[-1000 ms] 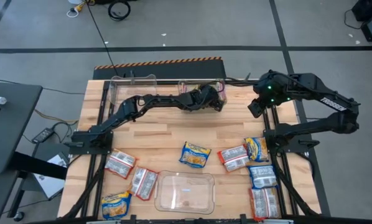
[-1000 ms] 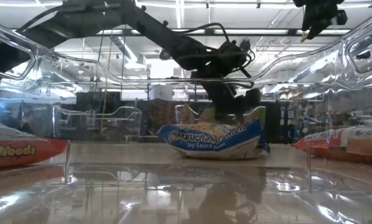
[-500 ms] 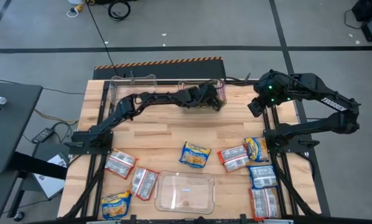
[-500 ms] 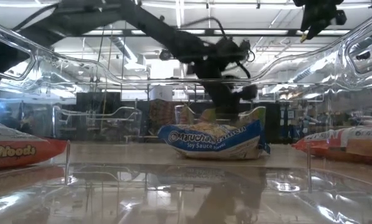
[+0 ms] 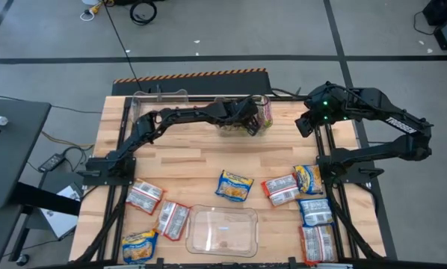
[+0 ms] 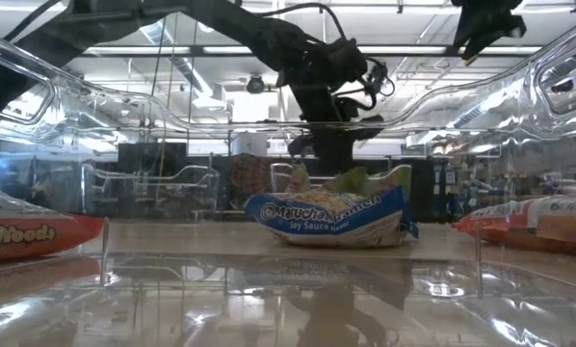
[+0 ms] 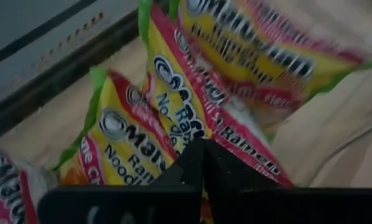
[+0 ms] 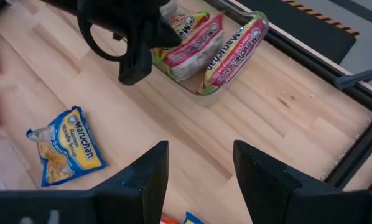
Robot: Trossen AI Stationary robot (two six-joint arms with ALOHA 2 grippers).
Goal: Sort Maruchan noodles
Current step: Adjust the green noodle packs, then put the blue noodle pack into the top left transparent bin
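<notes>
Noodles (image 7: 173,118) under seemingly closed left gripper (image 7: 203,163)

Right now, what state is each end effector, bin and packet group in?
Left end effector: at the far bin.
Right end effector: open, raised, holding nothing.
Far bin: holds green-pink packets on edge.
Near bin: holds no packets.
Blue packet: flat on the table, unsorted.

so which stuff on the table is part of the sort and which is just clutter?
Part of the sort:
- loose noodle packets across the near half of the table
- green/pink packets already in the far clear bin
- left claw over that bin
- near clear bin

Just lying about:
- right claw, open, hanging idle
- cable loop on the floor
</notes>
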